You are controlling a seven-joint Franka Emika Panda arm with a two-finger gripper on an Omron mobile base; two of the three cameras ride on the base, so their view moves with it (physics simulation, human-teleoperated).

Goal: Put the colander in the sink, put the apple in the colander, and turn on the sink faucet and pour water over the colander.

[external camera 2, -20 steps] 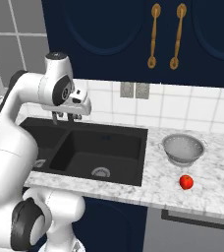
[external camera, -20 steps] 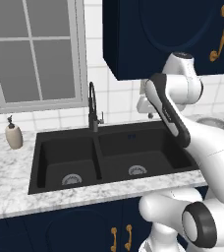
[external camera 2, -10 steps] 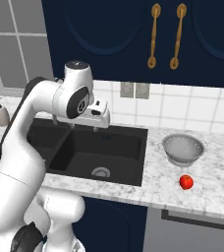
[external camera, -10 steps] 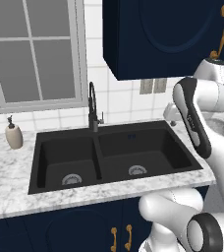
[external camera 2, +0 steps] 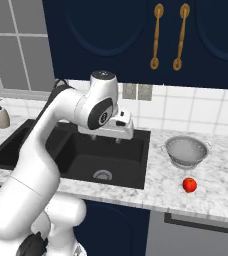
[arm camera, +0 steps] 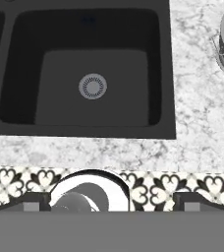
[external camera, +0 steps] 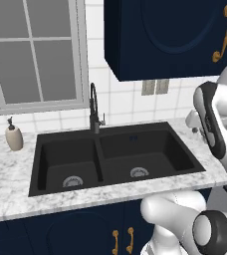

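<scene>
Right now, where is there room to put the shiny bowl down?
Both basins of the matte black double sink are bare. Marble counter is free beside the small red apple. It is crowded where the silver metal colander and apple sit close together.

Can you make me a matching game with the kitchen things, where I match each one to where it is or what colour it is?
Things:
1. apple
2. colander
3. soap bottle
4. faucet

Descriptions:
A. thin, black, standing behind the sink
B. silver bowl on the counter right of the sink
C. beige, on the counter left of the sink
D. small and red, in front of the silver bowl

Pairs: 1-D, 2-B, 3-C, 4-A
</scene>
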